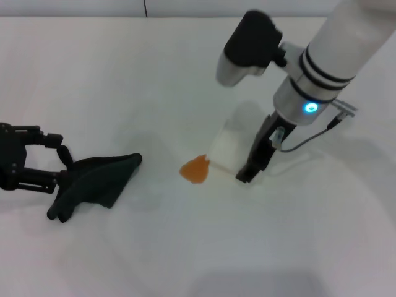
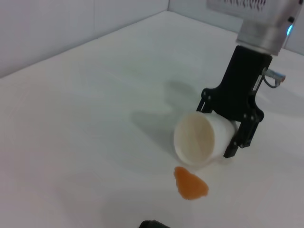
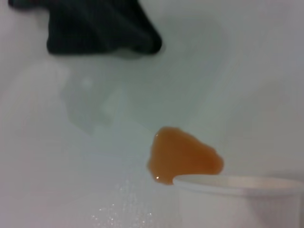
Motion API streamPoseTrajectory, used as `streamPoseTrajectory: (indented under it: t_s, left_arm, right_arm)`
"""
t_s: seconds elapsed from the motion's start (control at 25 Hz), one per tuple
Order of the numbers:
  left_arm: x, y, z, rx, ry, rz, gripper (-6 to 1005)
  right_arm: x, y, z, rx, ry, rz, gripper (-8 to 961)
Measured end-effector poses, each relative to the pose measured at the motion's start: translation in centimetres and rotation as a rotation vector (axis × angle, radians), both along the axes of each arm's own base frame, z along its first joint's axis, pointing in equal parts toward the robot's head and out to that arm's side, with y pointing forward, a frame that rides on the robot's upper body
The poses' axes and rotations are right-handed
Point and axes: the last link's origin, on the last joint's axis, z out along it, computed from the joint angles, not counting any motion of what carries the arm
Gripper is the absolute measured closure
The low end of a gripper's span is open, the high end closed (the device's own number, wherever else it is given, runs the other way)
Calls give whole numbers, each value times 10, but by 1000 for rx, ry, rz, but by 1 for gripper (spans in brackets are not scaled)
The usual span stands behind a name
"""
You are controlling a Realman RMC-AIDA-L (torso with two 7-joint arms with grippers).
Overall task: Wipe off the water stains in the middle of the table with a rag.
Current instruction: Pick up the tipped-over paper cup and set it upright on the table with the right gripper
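White worktop (image 1: 124, 74): right gripper (image 1: 247, 162) is closing on a tipped paper cup (image 1: 226, 147) just beside the orange stain (image 1: 195, 169); left gripper (image 1: 59, 176), once closed on the rag (image 1: 96, 182), should drag it flat toward the right gripper across the blot.

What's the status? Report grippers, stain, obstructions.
Left gripper open above rag, left of stain. Right gripper closing on tipped cup. Cup mouth beside stain, unwiped.
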Motion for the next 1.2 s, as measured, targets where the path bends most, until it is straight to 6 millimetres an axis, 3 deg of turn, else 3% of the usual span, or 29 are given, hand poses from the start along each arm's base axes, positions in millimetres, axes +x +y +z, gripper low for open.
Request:
streamPoseTrajectory:
  t_s: [0.2,0.4,0.56,0.76,1.0,1.2]
  left_arm:
    - [-5,-4,1,4,-1,16,118]
    - [-4,-3,3,17,-6,16,118]
    - [-4,-1,3,25,-5,14,118]
    - [-2,0,2,30,-10,12,118]
    - [-1,3,-1,46,-13,14,117]
    - [-1,3,-3,46,-18,13,117]
  right_arm:
    - [3,0,32,90,157,24,294]
    - [29,-3,81,223,334,39,328]
    - [53,-7,103,311,478,63,341]
    - [83,-15,106,416,664,134,342]
    - [121,-29,90,570,895,205,343]
    - [144,-40,77,698,943,274,346]
